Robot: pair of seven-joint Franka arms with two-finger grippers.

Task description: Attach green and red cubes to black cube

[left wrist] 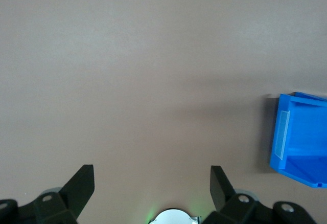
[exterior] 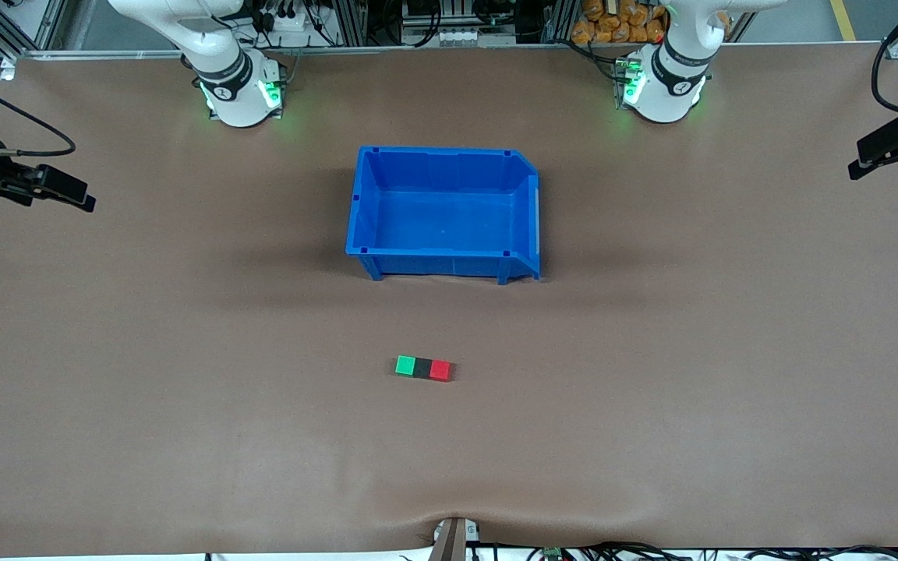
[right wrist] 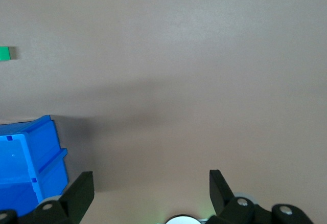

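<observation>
The three cubes lie in one short row on the brown table, nearer to the front camera than the blue bin and well apart from it. The black cube sits in the middle. The green cube touches it on the side toward the right arm's end of the table, and the red cube touches it on the side toward the left arm's end. No gap shows between any of them, and the row looks straight, so the joining appears to be done: both coloured cubes seem attached to the black one. Whether they are truly bonded or only pressed together cannot be told from the front view.

Both arms wait, pulled well away from the bin and the row. The right gripper hangs over bare table toward the right arm's end, off to the side of the bin; its jaws stand wide apart and hold nothing. Its wrist view catches a corner of the bin and the edge of the green cube. The left gripper hangs over bare table toward the left arm's end, also beside the bin, with jaws spread wide and empty.

The bin itself holds nothing. As far as the pictures show, no step of the task seems to be left.
</observation>
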